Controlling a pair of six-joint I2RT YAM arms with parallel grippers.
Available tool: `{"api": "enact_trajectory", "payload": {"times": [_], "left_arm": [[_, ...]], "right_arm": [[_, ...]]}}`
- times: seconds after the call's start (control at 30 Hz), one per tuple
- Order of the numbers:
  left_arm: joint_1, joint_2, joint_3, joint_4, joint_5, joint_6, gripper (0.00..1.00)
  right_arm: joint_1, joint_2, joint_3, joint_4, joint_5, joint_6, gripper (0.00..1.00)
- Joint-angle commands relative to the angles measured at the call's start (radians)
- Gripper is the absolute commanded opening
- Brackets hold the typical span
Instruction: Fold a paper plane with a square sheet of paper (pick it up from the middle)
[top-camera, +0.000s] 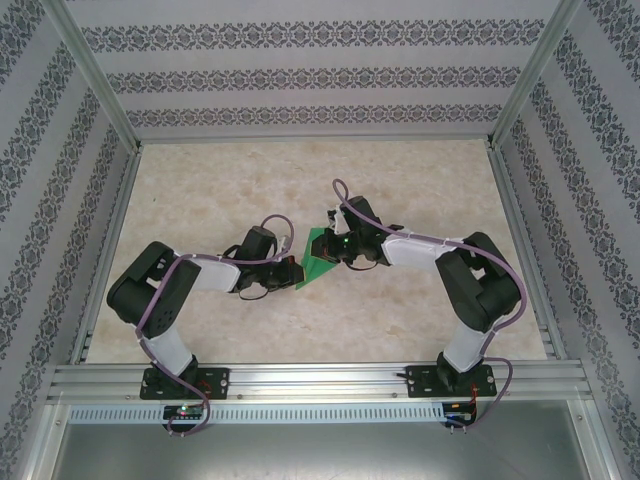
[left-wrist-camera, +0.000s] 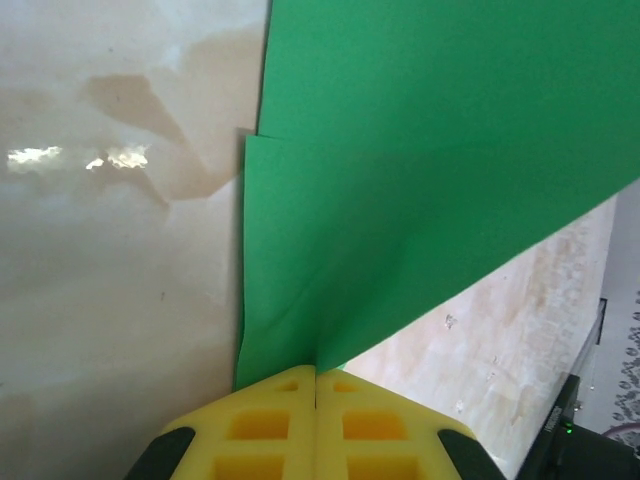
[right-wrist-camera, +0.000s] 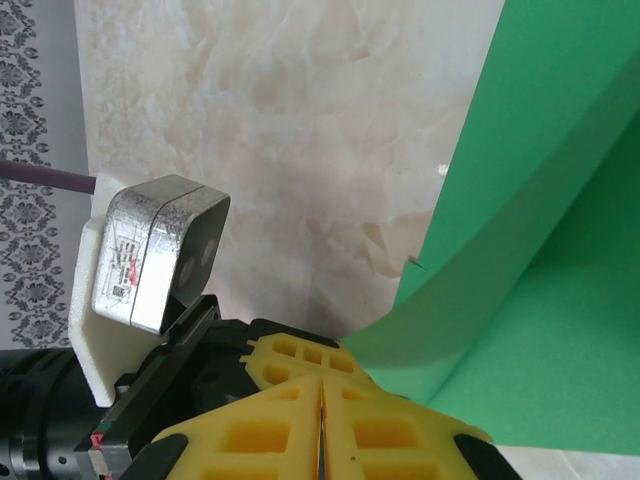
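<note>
Top view: the green sheet of paper (top-camera: 318, 258), folded, lies mid-counter (top-camera: 400, 180), with the left pincer (top-camera: 295, 268) at its 8 o'clock and the right pincer (top-camera: 338, 250) at its 2 o'clock.

Left wrist: at 6 o'clock the pincer (left-wrist-camera: 316, 375) is clamped on the sheet (left-wrist-camera: 400, 200), which fans toward 1 o'clock.

Right wrist: the pincer (right-wrist-camera: 321, 385) is pressed closed at 6 o'clock. The sheet (right-wrist-camera: 540, 250) curls toward 2 o'clock, and I cannot tell whether it is pinched.

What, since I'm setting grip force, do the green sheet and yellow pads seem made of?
The green sheet looks like thin matte paper: sharp fold, soft curl. The yellow pads look like moulded rubber or foam, matte, with square recesses; which is unclear.
</note>
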Motion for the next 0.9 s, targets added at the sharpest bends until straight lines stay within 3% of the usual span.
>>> {"api": "enact_trajectory", "payload": {"times": [0.0, 0.3, 0.47, 0.87], "left_arm": [[0.021, 0.002, -0.005, 0.076, 0.05, -0.042, 0.02], [0.032, -0.008, 0.006, 0.072, 0.086, -0.075, 0.02], [0.05, 0.015, -0.009, 0.153, 0.135, -0.118, 0.02], [0.064, 0.048, 0.009, 0.118, 0.148, -0.098, 0.04]], "right_arm": [[-0.008, 0.027, 0.036, 0.007, 0.0, -0.037, 0.09], [-0.015, 0.059, 0.053, 0.006, -0.005, -0.046, 0.09], [-0.019, 0.083, 0.069, 0.009, -0.007, -0.047, 0.1], [-0.023, 0.098, 0.083, 0.015, 0.004, -0.039, 0.12]]}}
